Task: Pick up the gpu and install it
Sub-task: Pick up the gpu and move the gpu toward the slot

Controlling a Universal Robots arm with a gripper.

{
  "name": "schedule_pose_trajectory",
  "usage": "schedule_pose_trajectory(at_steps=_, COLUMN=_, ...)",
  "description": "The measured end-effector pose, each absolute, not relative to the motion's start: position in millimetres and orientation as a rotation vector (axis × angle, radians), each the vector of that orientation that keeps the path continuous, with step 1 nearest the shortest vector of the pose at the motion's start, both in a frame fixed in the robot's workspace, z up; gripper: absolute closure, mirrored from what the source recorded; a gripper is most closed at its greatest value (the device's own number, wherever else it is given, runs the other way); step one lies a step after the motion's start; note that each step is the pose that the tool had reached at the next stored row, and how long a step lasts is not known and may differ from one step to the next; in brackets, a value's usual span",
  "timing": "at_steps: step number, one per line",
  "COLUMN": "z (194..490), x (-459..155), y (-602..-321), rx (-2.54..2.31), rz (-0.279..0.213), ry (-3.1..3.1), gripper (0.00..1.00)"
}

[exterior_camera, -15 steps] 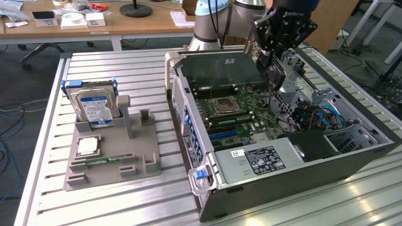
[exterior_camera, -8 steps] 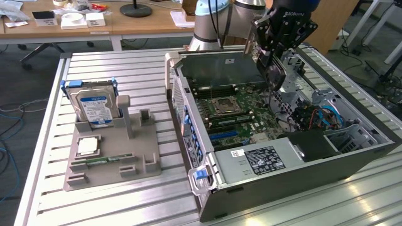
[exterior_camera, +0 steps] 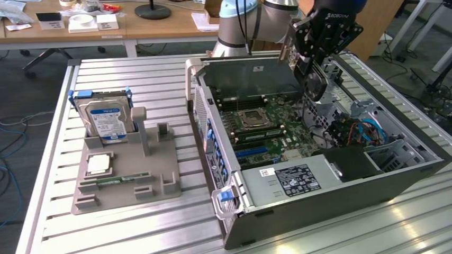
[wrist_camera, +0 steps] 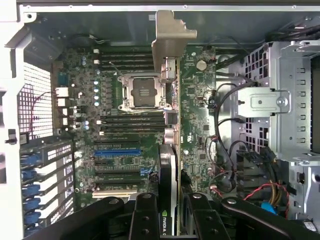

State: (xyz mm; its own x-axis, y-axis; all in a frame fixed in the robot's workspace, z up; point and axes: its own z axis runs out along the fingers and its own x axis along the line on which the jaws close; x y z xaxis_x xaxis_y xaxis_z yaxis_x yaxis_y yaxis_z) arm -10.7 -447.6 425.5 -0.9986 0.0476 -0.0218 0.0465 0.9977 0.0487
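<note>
Trick here imo: keep the gpu (wrist_camera: 169, 165) dead vertical and line its bottom edge up with a motherboard (wrist_camera: 120, 125) slot before pressing down. The pincer (wrist_camera: 171, 204) is clamped on the card's flat sides, hanging it above the open PC case (exterior_camera: 318, 201), not seated yet.

White lettering on the gripper (exterior_camera: 314, 67) body, at about one o'clock in the exterior view, reads ROBOTIQ. The gpu (wrist_camera: 167, 160) bears a small green logo between the fingers, with the name NVIDIA. The hard drive (exterior_camera: 107, 120) label at nine o'clock and the power supply (exterior_camera: 310, 177) label at five o'clock carry illegible print.
</note>
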Motion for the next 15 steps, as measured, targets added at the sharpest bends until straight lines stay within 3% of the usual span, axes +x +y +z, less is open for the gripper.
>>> schedule_pose_trajectory(at_steps=15, z=425.4, x=15.2, y=-447.6, rx=0.074, rz=0.075, ry=3.117, gripper=0.73)
